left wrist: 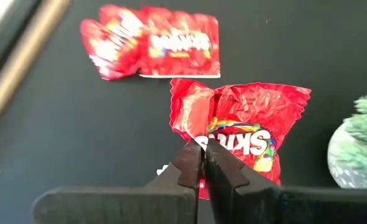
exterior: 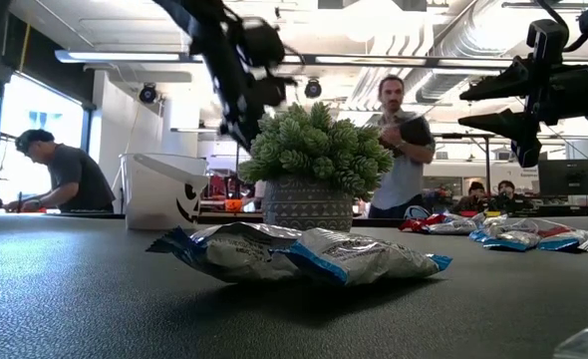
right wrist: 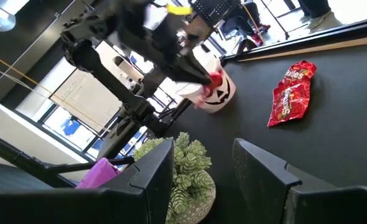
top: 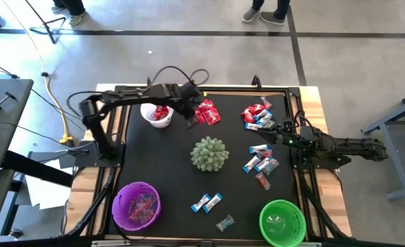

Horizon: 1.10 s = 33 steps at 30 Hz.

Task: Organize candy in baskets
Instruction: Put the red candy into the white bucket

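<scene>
Black tabletop [top: 161, 158]: left end effector [left wrist: 203, 163] pinched tight on a red Skittles packet [left wrist: 246, 127]; right end effector [right wrist: 202, 165] open, empty.

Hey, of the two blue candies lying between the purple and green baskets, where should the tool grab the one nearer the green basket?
Probably from straight above, pinching across the narrow middle of that blue candy. It lies flat on the table, long and slanted, with its twin close beside it, so turn the open right tool to span its short width.
</scene>
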{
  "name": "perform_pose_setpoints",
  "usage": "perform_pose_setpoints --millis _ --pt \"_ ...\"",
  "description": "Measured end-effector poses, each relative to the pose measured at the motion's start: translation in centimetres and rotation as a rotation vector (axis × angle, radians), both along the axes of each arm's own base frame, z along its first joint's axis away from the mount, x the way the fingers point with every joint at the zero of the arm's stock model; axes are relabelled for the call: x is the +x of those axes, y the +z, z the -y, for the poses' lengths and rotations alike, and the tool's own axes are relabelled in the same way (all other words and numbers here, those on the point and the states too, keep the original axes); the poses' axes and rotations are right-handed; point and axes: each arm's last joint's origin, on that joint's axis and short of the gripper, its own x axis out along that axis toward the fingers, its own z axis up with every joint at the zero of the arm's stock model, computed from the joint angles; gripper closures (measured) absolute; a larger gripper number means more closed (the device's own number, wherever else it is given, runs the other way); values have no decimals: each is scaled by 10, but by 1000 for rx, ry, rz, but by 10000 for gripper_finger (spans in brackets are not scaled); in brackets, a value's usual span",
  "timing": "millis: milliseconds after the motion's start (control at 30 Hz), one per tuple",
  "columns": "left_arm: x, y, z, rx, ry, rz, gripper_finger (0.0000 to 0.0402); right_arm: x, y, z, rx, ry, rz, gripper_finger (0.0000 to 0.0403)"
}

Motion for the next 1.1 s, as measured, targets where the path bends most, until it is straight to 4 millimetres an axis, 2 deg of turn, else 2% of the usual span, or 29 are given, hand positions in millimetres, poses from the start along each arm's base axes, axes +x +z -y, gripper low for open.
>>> perform_pose_setpoints --millis 200,367,633,900,1100 --pt "-28 48 7 147 70 46 396 0 0 0 0 0 0 240" --pt "-55 63 6 264 195 -62 396 0 0 0 0 0 0 240" --pt "-88 61 -14 216 340 -225 396 0 0 0 0 0 0 240" --pt "-111 57 -34 74 398 -263 394 0 0 0 0 0 0 240" --pt "-120 57 -42 10 444 -252 353 0 0 0 0 0 0 240"
